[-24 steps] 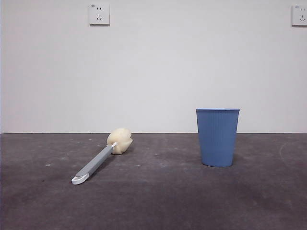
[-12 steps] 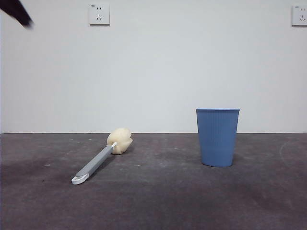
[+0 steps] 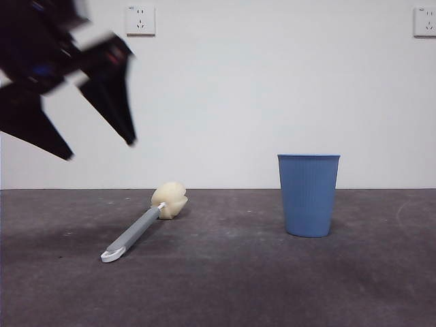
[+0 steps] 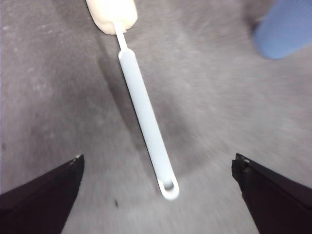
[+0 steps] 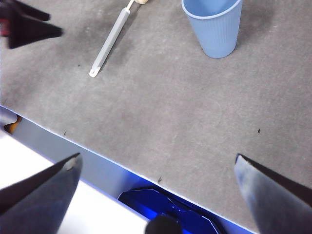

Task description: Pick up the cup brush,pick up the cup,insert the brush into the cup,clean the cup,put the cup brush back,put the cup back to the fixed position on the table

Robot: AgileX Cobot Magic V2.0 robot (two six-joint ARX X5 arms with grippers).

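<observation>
Two arms are yours, and the left one is the nearer to the cup brush [image 3: 139, 228]: in the front view its pincer [image 3: 99, 146] hangs blurred in the air above and to the side of the handle's looped end, jaws spread wide and holding nothing. In the left wrist view, the grey handle [image 4: 145, 114] runs straight down the gap between those jaws, the white looped tip [image 4: 169, 187] closest to the wrist and the cream sponge head [image 4: 111, 14] at the far end, so the brush's long axis lies along your line of approach and crosses the closing direction of the jaws, a favourable line-up for a straight descent onto the mid-handle. The brush lies flat on the worktop [image 3: 225, 286], with its looped tip toward the front camera and its head angled back toward the wall. The cup [image 3: 308, 195] stands upright, mouth up, well apart from the brush, so I judge you have open room all round the handle. Your right pincer [image 5: 156, 168] waits high near the worktop's front edge [image 5: 87, 153], jaws apart and empty; the cup lies ahead of it with bare worktop between.
</observation>
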